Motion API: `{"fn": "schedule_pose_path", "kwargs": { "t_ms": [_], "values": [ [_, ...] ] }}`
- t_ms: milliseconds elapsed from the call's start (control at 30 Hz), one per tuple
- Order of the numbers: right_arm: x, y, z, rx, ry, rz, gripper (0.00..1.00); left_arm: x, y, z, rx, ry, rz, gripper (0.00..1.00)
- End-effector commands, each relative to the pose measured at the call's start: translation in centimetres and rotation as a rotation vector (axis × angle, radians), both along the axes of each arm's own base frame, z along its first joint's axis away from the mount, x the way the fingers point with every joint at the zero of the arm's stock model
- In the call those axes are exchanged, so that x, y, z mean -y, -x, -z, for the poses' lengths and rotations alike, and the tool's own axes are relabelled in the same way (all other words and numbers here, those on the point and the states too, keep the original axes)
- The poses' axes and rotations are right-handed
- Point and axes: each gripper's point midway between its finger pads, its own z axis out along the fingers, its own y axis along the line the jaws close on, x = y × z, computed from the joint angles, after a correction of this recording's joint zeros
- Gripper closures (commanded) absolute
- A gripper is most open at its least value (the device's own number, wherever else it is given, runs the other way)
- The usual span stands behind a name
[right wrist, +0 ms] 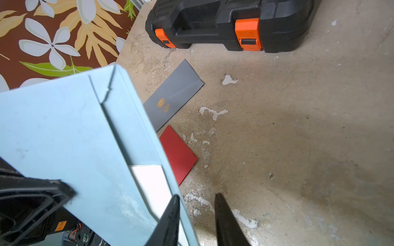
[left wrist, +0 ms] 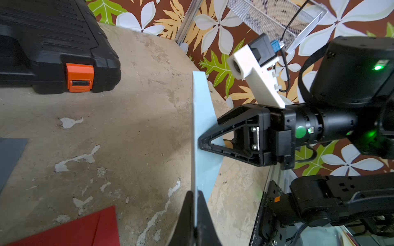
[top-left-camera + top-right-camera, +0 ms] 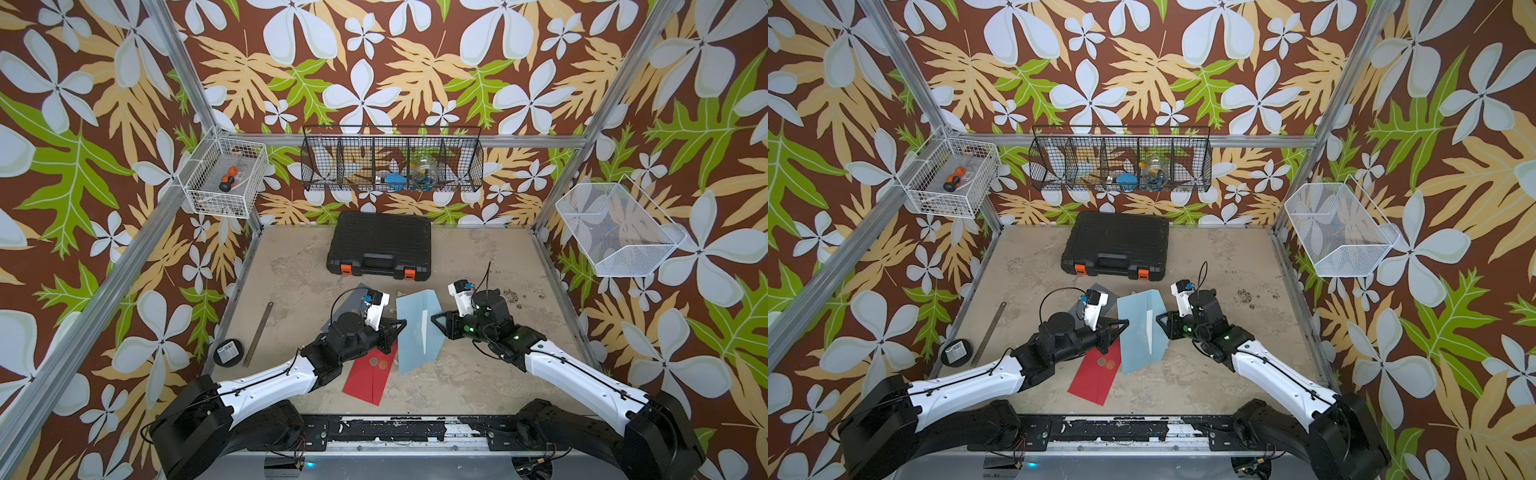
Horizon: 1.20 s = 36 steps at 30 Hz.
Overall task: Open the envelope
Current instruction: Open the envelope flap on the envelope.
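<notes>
A light blue envelope (image 3: 415,328) (image 3: 1138,328) is held up off the table between my two arms. Its flap (image 1: 136,119) stands lifted away from the body, and a white card (image 1: 149,176) shows inside. My left gripper (image 3: 404,322) (image 2: 195,192) is shut on the envelope's (image 2: 200,110) left edge. My right gripper (image 3: 433,318) (image 1: 197,197) is at the flap side with its jaws apart. The flap's edge runs close beside one finger (image 1: 173,204), and bare table shows in the gap.
A red envelope (image 3: 372,374) lies under the left arm and a grey envelope (image 1: 174,93) lies behind it. A black tool case (image 3: 380,245) stands at the back. A steel ruler (image 3: 257,334) and a black disc (image 3: 227,352) lie at the left. Wire baskets (image 3: 392,160) hang on the walls.
</notes>
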Motion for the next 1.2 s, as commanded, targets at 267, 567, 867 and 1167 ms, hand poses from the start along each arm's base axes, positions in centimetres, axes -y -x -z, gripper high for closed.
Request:
{"fn": "schedule_pose_path", "kwargs": {
  "t_ms": [267,567,867,1167],
  "values": [
    [-1.7,2.3,-2.7,0.076,-0.147,-0.177,0.74,0.1,0.8,-2.5,-0.014,0.158,0.09,1.0],
    [-1.6,2.4,-2.9,0.071,-0.178,-0.156,0.93,-0.3,0.8,-2.1,-0.041,0.192,0.085,1.0],
    [-0.4,2.5,-4.2,0.123,-0.141,-0.115,1.0,0.8,0.1,-0.6,-0.119,0.205,0.116,0.95],
    [1.0,1.3,-3.0,0.078,-0.04,-0.014,1.0,0.4,-1.7,2.1,-0.191,0.112,0.016,0.47]
  ]
}}
